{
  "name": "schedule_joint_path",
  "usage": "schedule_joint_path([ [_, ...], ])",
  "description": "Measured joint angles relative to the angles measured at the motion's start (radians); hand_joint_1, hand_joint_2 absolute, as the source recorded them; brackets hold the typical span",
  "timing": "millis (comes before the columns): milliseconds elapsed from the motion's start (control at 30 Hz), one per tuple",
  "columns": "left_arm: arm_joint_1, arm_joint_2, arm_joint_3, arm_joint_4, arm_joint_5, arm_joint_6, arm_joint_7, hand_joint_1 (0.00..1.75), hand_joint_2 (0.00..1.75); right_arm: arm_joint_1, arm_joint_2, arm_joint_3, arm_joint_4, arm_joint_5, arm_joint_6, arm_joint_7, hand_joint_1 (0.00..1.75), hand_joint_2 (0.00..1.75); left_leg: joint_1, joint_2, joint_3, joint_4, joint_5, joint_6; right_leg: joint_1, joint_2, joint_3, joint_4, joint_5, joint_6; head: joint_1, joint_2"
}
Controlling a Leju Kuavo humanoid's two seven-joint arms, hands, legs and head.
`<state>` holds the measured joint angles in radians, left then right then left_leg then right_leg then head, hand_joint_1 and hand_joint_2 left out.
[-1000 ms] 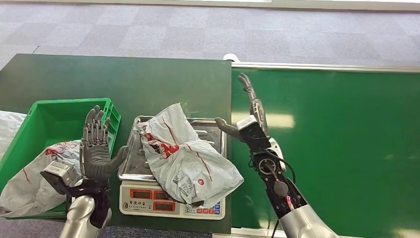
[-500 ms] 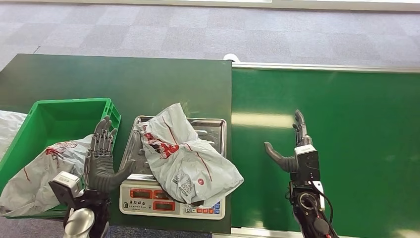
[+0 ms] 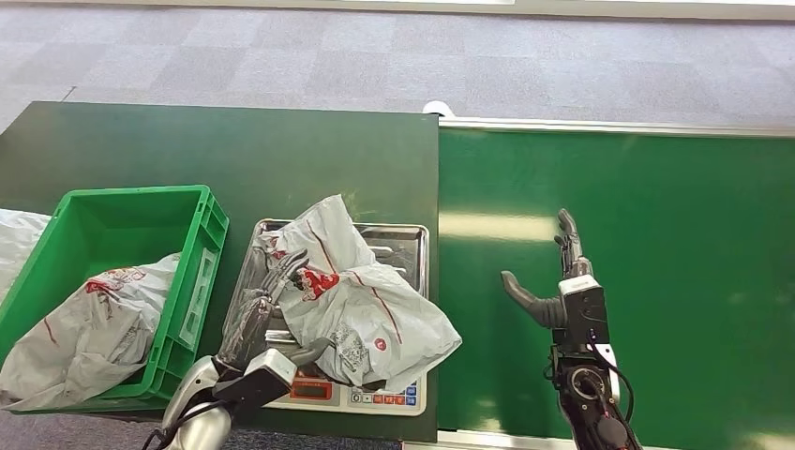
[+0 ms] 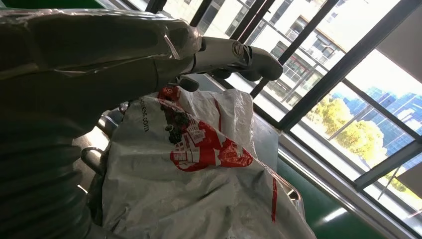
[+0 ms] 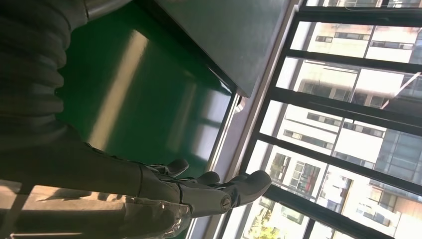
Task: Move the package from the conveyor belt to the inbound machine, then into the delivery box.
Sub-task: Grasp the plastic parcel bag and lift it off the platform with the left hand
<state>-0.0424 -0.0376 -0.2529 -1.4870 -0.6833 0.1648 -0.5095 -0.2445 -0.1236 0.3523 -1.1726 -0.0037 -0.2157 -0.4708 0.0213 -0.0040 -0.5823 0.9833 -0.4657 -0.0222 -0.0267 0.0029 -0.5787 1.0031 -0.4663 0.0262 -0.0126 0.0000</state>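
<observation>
Green table: left hand [image 3: 265, 309] dropped from upright onto package [image 3: 361, 305] (on scale tray), fingers spread; right hand [image 3: 562, 281] moved sideways and lower, still open.

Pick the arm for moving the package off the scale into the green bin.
Left. The left robot hand is already at the package beside the green bin; the right robot hand hangs open over the belt.

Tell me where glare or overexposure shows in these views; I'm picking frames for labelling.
Head view: a pale glare streak on the conveyor belt. Left wrist view: windows blown out bright, left hand large and soft-focused over the package. Right wrist view: bright windows, reflections streak the belt.
</observation>
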Motion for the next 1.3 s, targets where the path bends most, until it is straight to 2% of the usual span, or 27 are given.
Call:
schedule_joint_path([
  [400, -0.009, 0.018, -0.041, 0.023, -0.007, -0.009, 0.005, 0.0, 1.75, 0.001, 0.0, -0.004, -0.005, 0.002, 0.002, 0.003, 0.0, 1.75, 0.0, 0.0, 0.0, 0.0, 0.0, 0.0, 0.0, 0.0, 0.0, 0.0, 0.0, 0.0, 0.0, 0.0],
  [567, -0.022, 0.022, -0.078, 0.036, -0.062, -0.036, 0.035, 0.0, 1.75, 0.006, 0.0, -0.01, -0.01, 0.016, 0.01, 0.011, 0.0, 1.75, 0.0, -0.001, 0.0, 0.0, 0.0, 0.0, 0.0, 0.0, 0.0, 0.0, 0.0, 0.0, 0.0, 0.0],
  [733, -0.067, 0.017, -0.125, 0.07, -0.138, 0.027, 0.087, 0.0, 1.75, 0.031, 0.0, -0.024, -0.026, 0.039, 0.032, 0.016, 0.0, 1.75, 0.0, -0.001, 0.0, 0.0, 0.0, 0.0, 0.0, 0.0, 0.0, 0.0, 0.0, 0.0, 0.0, 0.0],
  [967, -0.14, 0.005, -0.191, 0.126, -0.247, 0.042, 0.124, 0.0, 1.75, 0.037, 0.005, -0.039, -0.035, 0.059, 0.049, 0.019, 0.0, 1.75, 0.0, -0.001, 0.0, 0.0, 0.0, 0.0, 0.0, 0.0, 0.001, 0.0, 0.0, 0.0, 0.0, 0.0],
  [1300, -0.24, -0.002, -0.314, 0.247, -0.332, -0.116, 0.146, 0.0, 1.75, 0.035, 0.023, -0.058, -0.035, 0.089, 0.057, 0.021, 0.0, 1.75, 0.0, -0.002, 0.001, 0.0, 0.0, 0.0, 0.0, -0.001, 0.003, 0.0, 0.0, 0.0, 0.0, 0.0],
])
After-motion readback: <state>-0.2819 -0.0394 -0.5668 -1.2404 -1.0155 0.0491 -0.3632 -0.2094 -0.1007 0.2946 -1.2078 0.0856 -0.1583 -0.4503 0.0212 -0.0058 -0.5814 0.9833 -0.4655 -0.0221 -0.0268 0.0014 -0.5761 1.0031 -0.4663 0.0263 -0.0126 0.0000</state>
